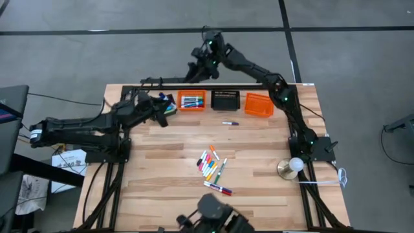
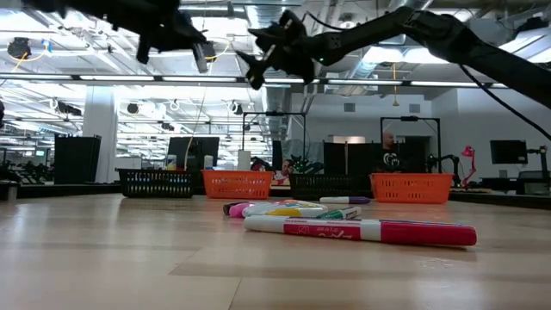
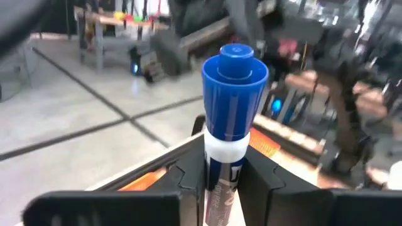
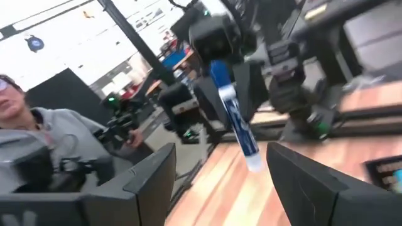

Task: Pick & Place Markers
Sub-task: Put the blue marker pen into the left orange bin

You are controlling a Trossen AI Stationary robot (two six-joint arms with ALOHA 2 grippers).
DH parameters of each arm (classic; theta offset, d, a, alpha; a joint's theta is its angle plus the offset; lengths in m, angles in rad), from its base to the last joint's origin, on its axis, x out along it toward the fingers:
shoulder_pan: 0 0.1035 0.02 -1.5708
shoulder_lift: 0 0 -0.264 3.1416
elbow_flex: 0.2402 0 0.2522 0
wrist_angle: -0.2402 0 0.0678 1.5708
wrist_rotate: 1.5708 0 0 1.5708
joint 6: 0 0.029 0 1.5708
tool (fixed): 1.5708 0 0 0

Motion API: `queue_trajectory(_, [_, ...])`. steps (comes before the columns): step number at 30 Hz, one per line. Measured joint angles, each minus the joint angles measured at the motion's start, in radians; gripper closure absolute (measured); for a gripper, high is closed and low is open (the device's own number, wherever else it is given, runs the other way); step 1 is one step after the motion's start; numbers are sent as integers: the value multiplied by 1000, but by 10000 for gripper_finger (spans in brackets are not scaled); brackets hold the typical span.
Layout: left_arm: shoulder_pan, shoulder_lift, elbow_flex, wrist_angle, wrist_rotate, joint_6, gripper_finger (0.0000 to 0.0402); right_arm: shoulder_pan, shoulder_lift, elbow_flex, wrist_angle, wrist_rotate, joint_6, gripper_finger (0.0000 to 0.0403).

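Between the left end effector's [image 3: 223, 182] pinching fingers stands one blue marker [image 3: 231, 113], cap outward. Right end effector [image 4: 220, 169] is spread, empty. Four baskets; the loose markers are too bunched to count.

I see even, bright overhead light on the table [image 1: 168, 175], shadows soft. Low view: ceiling strip lights [image 2: 129, 77] glare white, nearest marker [image 2: 362, 231] slightly soft. Both wrist views smeared; only the blue marker [image 3: 229, 119] reads sharp, background blurred
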Motion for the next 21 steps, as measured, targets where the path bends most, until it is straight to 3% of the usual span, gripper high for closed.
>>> queue_trajectory(7, [187, 187, 165, -142, 231, -1, 344, -73, -117, 0, -38, 58, -148, 163])
queue_trajectory(10, [261, 255, 217, -153, 342, -1, 344, -93, -182, 0, -245, 117, -329, 163])
queue_trajectory(15, [335, 370, 295, -246, 414, 37, 344, -72, -290, 1, -737, 416, -752, 171])
queue_trajectory(21, [385, 516, 390, -325, 468, 119, 344, -5, -302, 0, -887, 456, -872, 198])
